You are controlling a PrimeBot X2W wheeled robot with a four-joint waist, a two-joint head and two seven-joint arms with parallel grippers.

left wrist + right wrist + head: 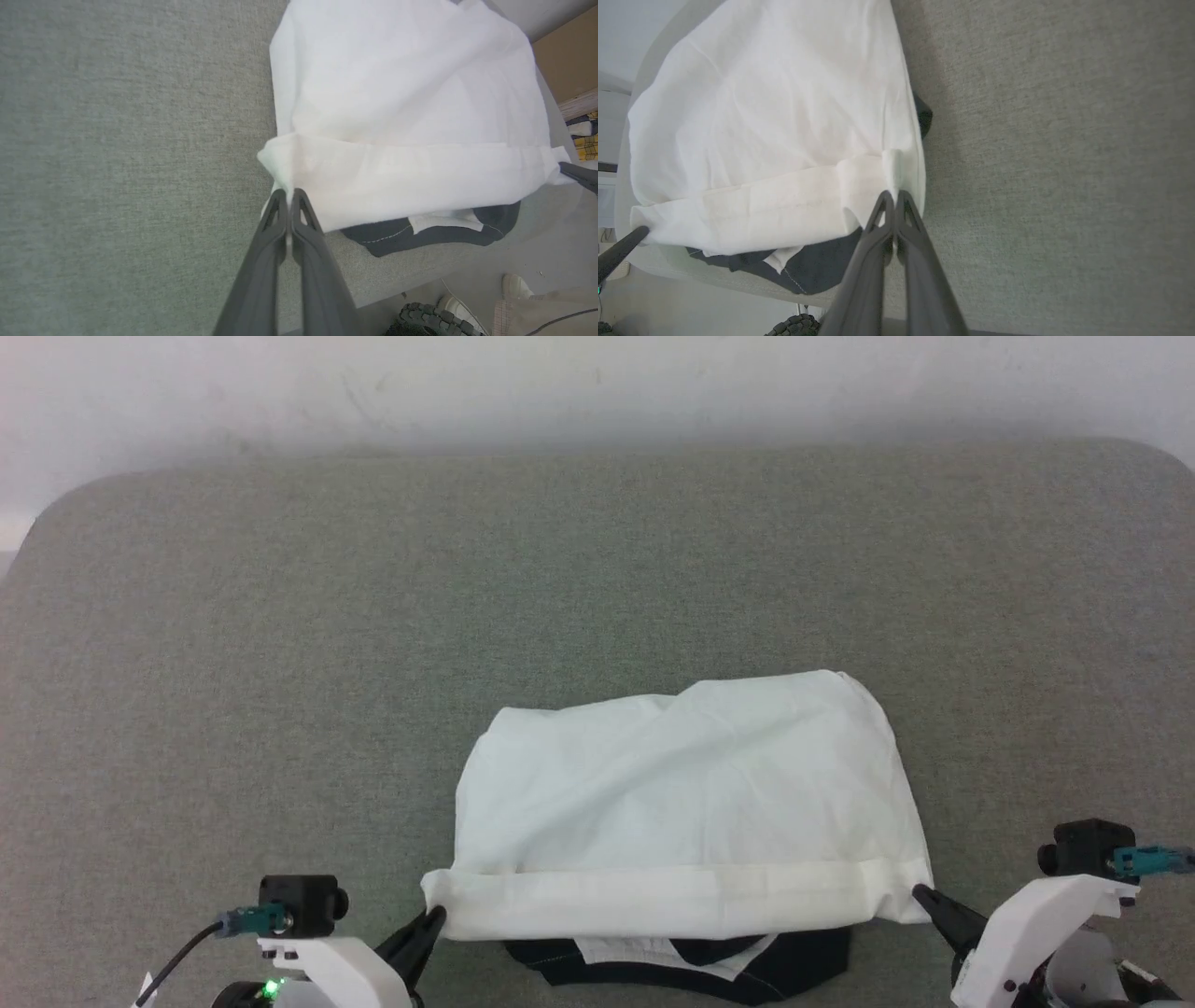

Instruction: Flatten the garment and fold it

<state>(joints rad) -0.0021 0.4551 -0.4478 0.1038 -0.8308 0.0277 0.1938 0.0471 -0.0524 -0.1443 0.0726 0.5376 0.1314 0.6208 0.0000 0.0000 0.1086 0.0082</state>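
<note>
The garment (686,803) lies on the grey table near its front edge, its white body doubled over toward me so the hem band runs across the front. Black sleeve fabric and neck trim (691,966) stick out beneath the hem. My left gripper (431,919) is shut on the hem's left corner, seen pinched in the left wrist view (289,192). My right gripper (920,894) is shut on the hem's right corner, with white cloth bunched at its tips (894,193). The garment (406,116) fills the upper right of the left wrist view, and in the right wrist view the garment (770,130) spreads left.
The grey padded table (280,663) stretches wide to the left, right and back, with a pale wall behind. Past the table's front edge, a person's shoes (516,285) and a robot wheel (430,322) show on the floor.
</note>
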